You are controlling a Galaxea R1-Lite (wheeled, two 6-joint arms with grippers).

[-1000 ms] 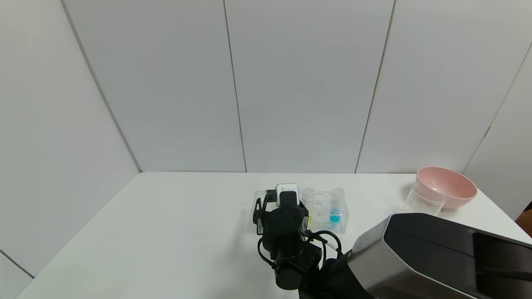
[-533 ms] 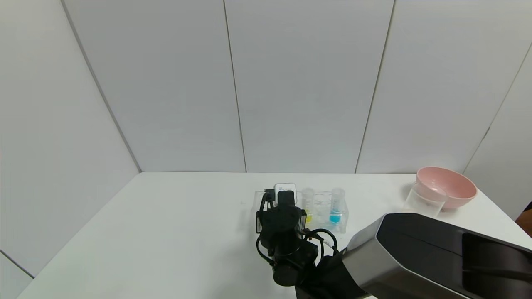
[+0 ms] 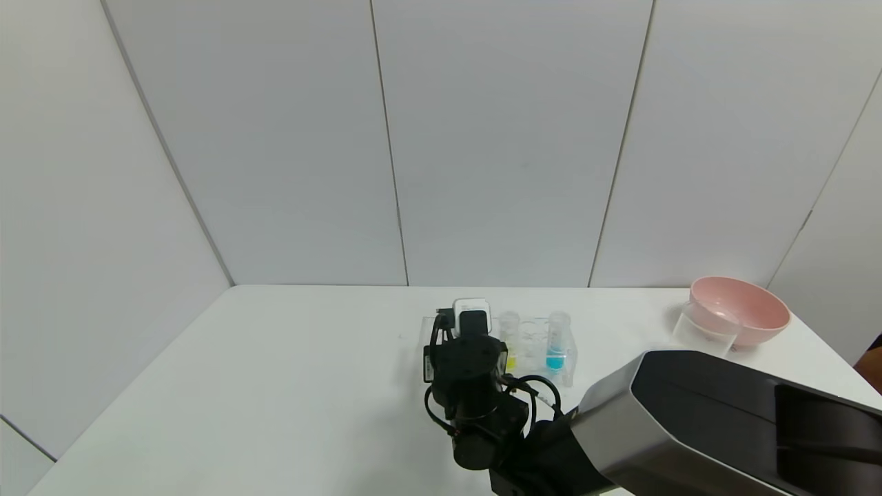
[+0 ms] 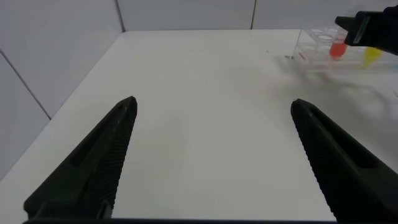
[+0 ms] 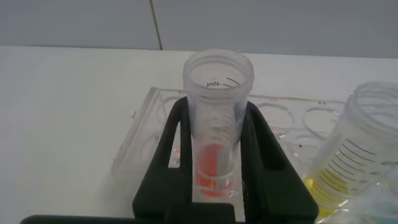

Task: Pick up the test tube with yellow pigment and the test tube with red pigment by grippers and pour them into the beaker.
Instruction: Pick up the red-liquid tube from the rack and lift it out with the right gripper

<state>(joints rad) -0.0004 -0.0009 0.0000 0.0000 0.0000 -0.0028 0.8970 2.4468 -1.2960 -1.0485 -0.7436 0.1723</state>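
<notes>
Red-pigment test tube (image 5: 214, 149) sits clamped in the right gripper (image 5: 214, 180), seemingly above the rack (image 5: 149, 140); head view hides this.

White table (image 3: 275, 386) w/ grey panelled walls (image 3: 510, 138) behind.

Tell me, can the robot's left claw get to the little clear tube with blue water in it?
Probably not easily. The left gripper hangs open over bare table, well away from the clear rack. The right gripper, closed on the red-liquid tube, stands next to the yellow-liquid tube.
</notes>
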